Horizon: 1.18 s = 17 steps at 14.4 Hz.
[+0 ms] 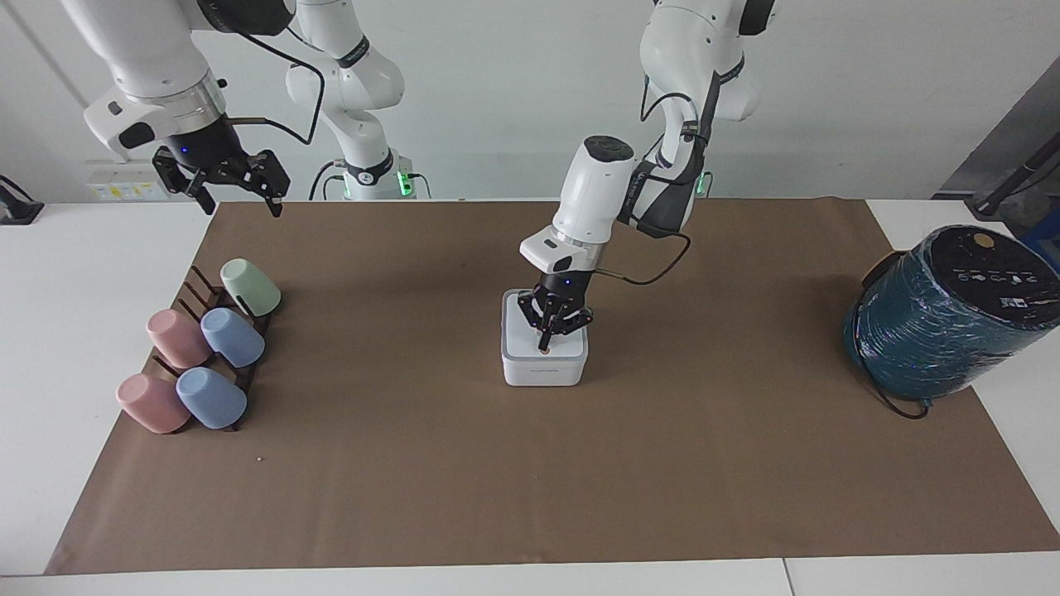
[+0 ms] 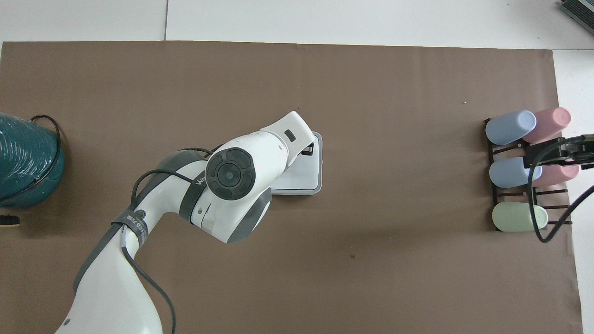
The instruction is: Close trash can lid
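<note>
The small white trash can (image 1: 544,372) stands in the middle of the brown mat. Its white lid (image 1: 522,335) lies flat on top of it, and none of the contents show. My left gripper (image 1: 545,343) points down at a slant with its fingers shut, and its tip rests on the lid by the small orange dot. In the overhead view my left arm covers most of the lid (image 2: 304,172), and the gripper (image 2: 307,150) barely shows. My right gripper (image 1: 238,199) is open and empty, waiting high over the cup rack.
A dark rack (image 1: 199,290) with several pastel cups lies toward the right arm's end of the table. A large teal wrapped cylinder (image 1: 944,323) with a black top stands at the left arm's end. A cable trails from it.
</note>
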Each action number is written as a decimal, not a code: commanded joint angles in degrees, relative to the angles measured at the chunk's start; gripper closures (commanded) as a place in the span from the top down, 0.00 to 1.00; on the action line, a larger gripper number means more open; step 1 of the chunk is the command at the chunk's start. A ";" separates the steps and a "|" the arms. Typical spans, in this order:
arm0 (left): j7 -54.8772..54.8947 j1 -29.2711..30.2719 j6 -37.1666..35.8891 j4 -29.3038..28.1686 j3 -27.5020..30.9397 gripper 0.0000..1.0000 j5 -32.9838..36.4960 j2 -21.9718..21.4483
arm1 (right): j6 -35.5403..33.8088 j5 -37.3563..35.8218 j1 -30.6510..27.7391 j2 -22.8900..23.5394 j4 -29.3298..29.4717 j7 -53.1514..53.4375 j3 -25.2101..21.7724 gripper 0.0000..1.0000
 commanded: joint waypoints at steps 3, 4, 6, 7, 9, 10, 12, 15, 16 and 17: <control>-0.84 0.22 0.78 2.07 0.08 0.03 0.21 2.87 | -0.39 1.00 -0.15 -1.21 -1.12 -1.04 -0.03 1.00; -0.84 0.22 -0.53 2.68 0.08 0.04 0.21 2.69 | -0.39 1.00 -0.15 -1.21 -1.12 -1.04 -0.03 1.00; -0.75 0.05 -5.18 2.60 0.34 0.05 0.30 0.25 | -0.39 1.00 -0.15 -1.21 -1.12 -1.04 -0.03 1.00; -0.75 0.05 -7.99 2.52 0.34 0.07 0.30 -1.42 | -0.39 1.00 -0.15 -1.21 -1.03 -1.04 0.06 1.00; -0.75 0.05 -13.79 2.34 0.43 0.08 0.39 -4.50 | -0.39 1.00 -0.15 -1.21 -1.12 -1.04 -0.03 1.00; -0.75 0.05 -16.43 2.16 0.43 0.09 0.39 -5.99 | -0.39 1.00 -0.15 -1.21 -1.03 -1.04 -0.03 1.00; -0.66 0.05 -21.79 2.16 0.60 0.11 0.56 -7.93 | -0.39 1.00 -0.15 -1.21 -1.12 -1.04 -0.03 1.00; -0.49 0.57 -27.60 1.99 2.27 0.23 0.65 -9.87 | -0.39 1.00 -0.15 -1.21 -1.12 -1.04 -0.03 1.00; 0.04 1.79 -28.66 1.81 2.45 0.32 0.65 -10.49 | -0.39 1.00 -0.15 -1.21 -1.12 -1.04 -0.03 1.00; 0.13 3.02 -29.80 1.81 2.36 0.49 0.74 -11.19 | -0.39 1.00 -0.15 -1.21 -1.12 -1.04 -0.03 1.00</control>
